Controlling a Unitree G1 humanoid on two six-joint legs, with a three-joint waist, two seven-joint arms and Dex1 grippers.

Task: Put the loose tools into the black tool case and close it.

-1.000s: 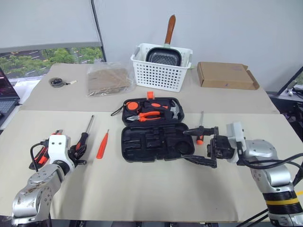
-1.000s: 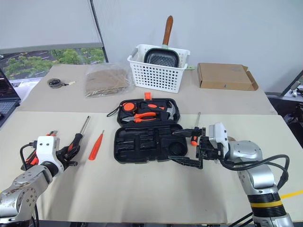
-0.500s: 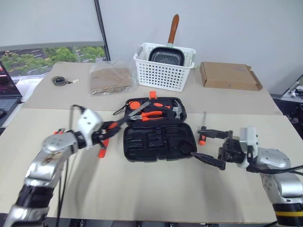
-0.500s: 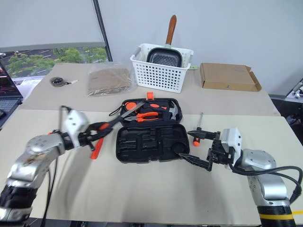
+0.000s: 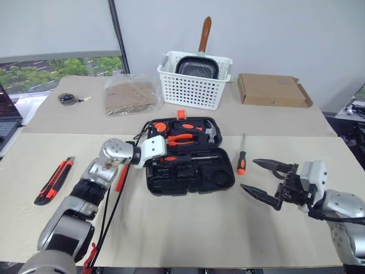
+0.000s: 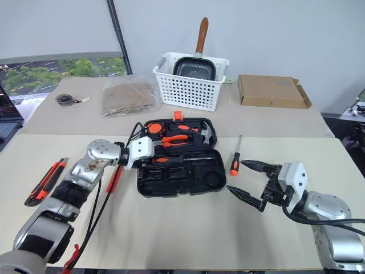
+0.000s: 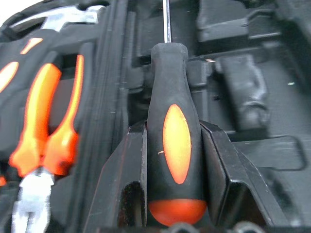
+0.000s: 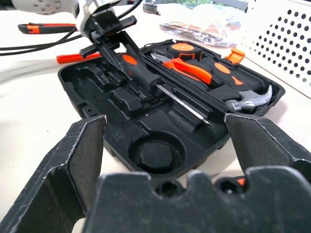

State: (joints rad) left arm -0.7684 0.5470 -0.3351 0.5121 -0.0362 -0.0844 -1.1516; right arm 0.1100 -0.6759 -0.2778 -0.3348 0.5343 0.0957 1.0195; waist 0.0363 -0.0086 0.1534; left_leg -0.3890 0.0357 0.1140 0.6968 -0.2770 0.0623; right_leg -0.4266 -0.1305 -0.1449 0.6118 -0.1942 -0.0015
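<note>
Left wrist view shows the left claw [image 7: 177, 194] gripping a black-and-orange screwdriver [image 7: 174, 131] over the open black tool case [image 5: 191, 178]. Right claw [image 5: 265, 177] gapes wide, holding nothing.

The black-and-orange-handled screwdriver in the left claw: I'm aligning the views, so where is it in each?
Left eye: over the case's near half.
Right eye: same spot.
Left wrist: centre, clamped between fingers.
Right wrist: upper middle.
Shared landmark: orange-handled pliers.

Silver metal arms with black cables end in white wrist blocks and black two-fingered tools.
</note>
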